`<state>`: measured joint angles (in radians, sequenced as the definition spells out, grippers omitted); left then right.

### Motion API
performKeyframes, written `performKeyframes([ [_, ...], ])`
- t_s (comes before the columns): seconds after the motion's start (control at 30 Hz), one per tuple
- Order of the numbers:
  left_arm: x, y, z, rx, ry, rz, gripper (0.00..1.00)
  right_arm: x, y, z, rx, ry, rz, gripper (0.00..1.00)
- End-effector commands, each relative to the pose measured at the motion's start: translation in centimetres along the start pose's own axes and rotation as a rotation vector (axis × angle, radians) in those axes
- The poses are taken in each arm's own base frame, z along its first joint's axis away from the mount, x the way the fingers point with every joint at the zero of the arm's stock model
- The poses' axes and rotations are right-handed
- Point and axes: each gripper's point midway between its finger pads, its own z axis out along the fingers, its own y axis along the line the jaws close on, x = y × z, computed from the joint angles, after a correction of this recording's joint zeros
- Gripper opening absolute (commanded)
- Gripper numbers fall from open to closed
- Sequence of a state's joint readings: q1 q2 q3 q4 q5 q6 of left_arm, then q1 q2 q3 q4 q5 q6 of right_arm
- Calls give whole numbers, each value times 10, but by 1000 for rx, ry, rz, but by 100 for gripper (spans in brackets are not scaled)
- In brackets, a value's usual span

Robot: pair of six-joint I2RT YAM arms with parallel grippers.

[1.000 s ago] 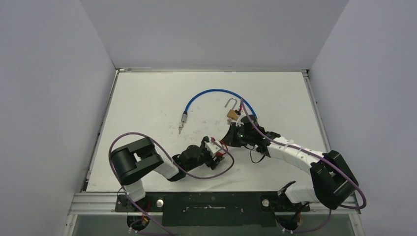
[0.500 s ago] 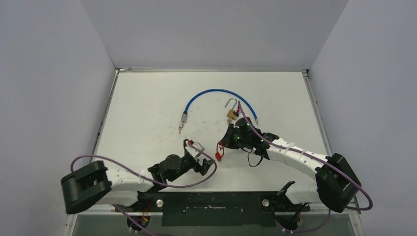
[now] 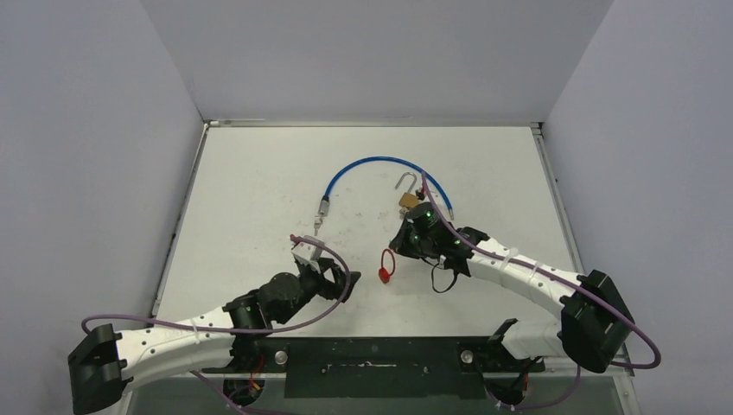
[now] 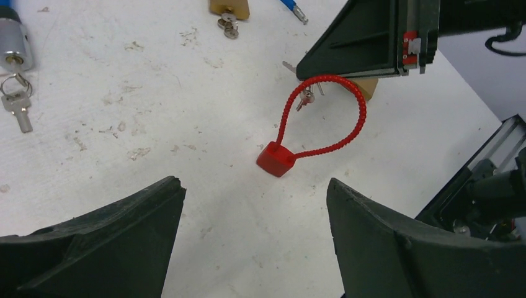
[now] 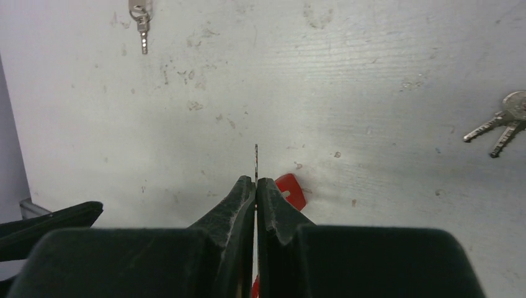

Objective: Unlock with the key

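A red cable lock hangs in the air, its block (image 4: 275, 159) nearest my left gripper and its ribbed loop (image 4: 358, 107) reaching under my right gripper (image 4: 299, 69). From above the lock (image 3: 385, 274) shows between the two arms. My right gripper (image 5: 256, 180) is shut on a thin key (image 5: 255, 160), whose blade sticks out past the fingertips, just left of the red block (image 5: 290, 191). Spare keys (image 4: 304, 98) lie on the table beyond the loop. My left gripper (image 4: 254, 186) stands wide open and holds nothing, a short way back from the block.
A brass padlock (image 3: 407, 200) with its shackle raised lies behind my right gripper (image 3: 404, 245). A blue cable (image 3: 380, 162) arcs to a metal cylinder (image 3: 324, 207) with a key (image 3: 317, 226). Two loose keys (image 5: 503, 126) lie at the right of the right wrist view.
My left arm has swung back and to the left, away from the red lock, and its jaws have opened wider. The lock now hangs at the right gripper. The right gripper barely moved.
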<state>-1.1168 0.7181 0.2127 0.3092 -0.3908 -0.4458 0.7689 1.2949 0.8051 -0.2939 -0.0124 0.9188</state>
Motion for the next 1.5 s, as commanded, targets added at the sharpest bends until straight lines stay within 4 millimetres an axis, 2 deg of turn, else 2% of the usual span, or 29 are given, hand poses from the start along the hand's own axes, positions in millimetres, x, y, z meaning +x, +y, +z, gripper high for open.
performKeyframes([
  [0.0, -24, 0, 1, -101, -24, -177, 84, -23, -16, -9, 113, -83, 31, 0],
  [0.03, -24, -3, 2, -92, -21, -181, 85, -24, -19, -11, 127, -84, 33, 0],
  [0.13, -25, -13, 8, -59, 0, -174, 97, -32, -31, -18, 174, -107, 35, 0],
  [0.27, -21, -27, 23, -43, 61, -122, 97, -44, -51, -29, 213, -135, 61, 0],
  [0.3, -21, -29, 25, -56, 77, -111, 95, -47, -57, -32, 224, -140, 74, 0],
  [0.43, -25, -50, 26, -105, 50, -46, 93, -54, -82, -41, 232, -156, 123, 0],
  [0.47, -22, -53, 26, -132, 57, -10, 93, -55, -89, -43, 237, -154, 135, 0],
  [0.53, -10, -47, 26, -257, 88, 19, 93, -54, -104, -43, 247, -138, 162, 0],
  [0.67, 12, -53, 33, -358, 111, -20, 95, -54, -124, -48, 275, -134, 165, 0],
  [0.73, 24, -54, 41, -382, 99, -53, 95, -50, -127, -49, 248, -115, 172, 0],
  [0.9, 39, -48, 58, -478, 65, -95, 97, -50, -138, -53, 231, -100, 185, 0],
  [1.13, 68, -62, 90, -426, 62, -168, 97, -41, -145, -58, 227, -81, 181, 0],
  [1.2, 73, -61, 99, -437, 70, -186, 91, -40, -146, -60, 225, -78, 179, 0],
  [1.3, 81, -50, 113, -503, 99, -222, 73, -38, -147, -63, 221, -73, 172, 0],
  [1.37, 85, -38, 117, -582, 106, -223, 68, -37, -146, -64, 215, -71, 169, 0],
  [1.47, 87, -34, 119, -626, 96, -214, 62, -37, -145, -67, 210, -71, 164, 0],
])
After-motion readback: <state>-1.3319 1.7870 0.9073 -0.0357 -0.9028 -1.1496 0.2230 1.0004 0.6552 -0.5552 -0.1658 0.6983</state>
